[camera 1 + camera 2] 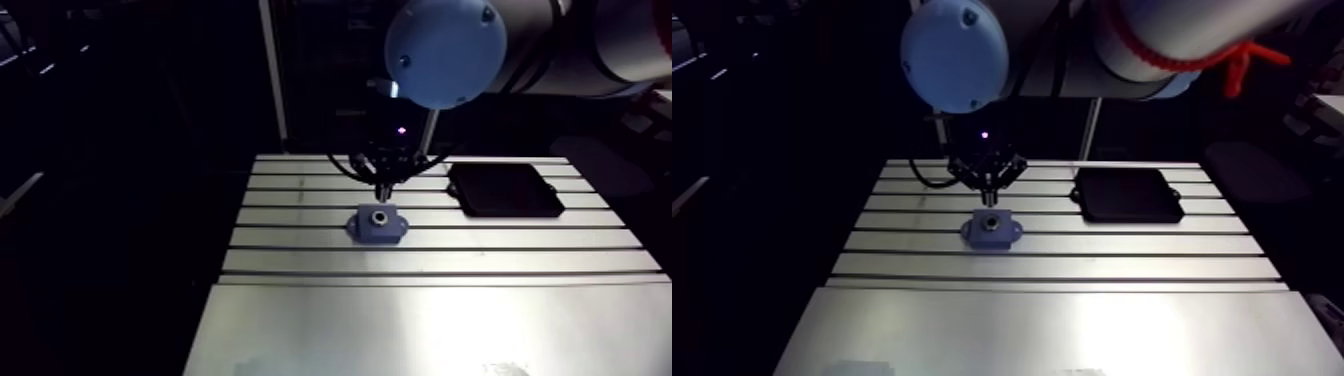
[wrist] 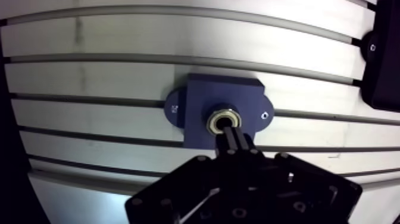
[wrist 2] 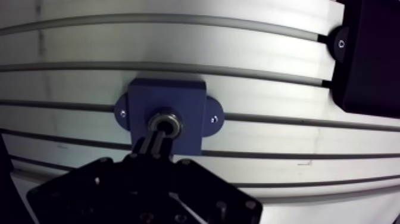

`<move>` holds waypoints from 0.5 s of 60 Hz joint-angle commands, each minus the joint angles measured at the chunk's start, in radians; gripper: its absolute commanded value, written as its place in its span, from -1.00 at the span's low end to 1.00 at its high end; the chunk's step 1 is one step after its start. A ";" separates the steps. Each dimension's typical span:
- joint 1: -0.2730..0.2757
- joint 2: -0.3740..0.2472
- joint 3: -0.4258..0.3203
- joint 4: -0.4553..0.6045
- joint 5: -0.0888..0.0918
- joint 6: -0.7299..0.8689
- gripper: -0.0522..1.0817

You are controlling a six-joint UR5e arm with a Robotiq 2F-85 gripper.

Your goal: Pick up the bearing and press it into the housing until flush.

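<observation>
A blue housing (image 2: 220,89) with two mounting ears lies flat on the slotted table (image 2: 89,65). The metal bearing (image 2: 224,121) sits in its round bore, ring face showing. My gripper (image 2: 229,136) is shut, its two dark fingers (image 3: 152,143) pressed together with nothing between them. The tips hover at or touch the near edge of the bearing; I cannot tell if they make contact. In the arm view the gripper (image 1: 381,190) points straight down just above the housing (image 1: 379,224).
A black flat tray (image 1: 505,190) lies on the table to the right of the housing, a short gap away; its corner (image 3: 369,59) shows in the wrist view. A smooth metal plate (image 1: 430,330) covers the table's front part.
</observation>
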 commanded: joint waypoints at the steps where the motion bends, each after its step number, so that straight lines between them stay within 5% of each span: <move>1: -0.002 0.012 0.017 -0.026 0.001 -0.006 0.99; 30: -0.002 0.027 0.040 -0.065 0.005 -0.009 0.99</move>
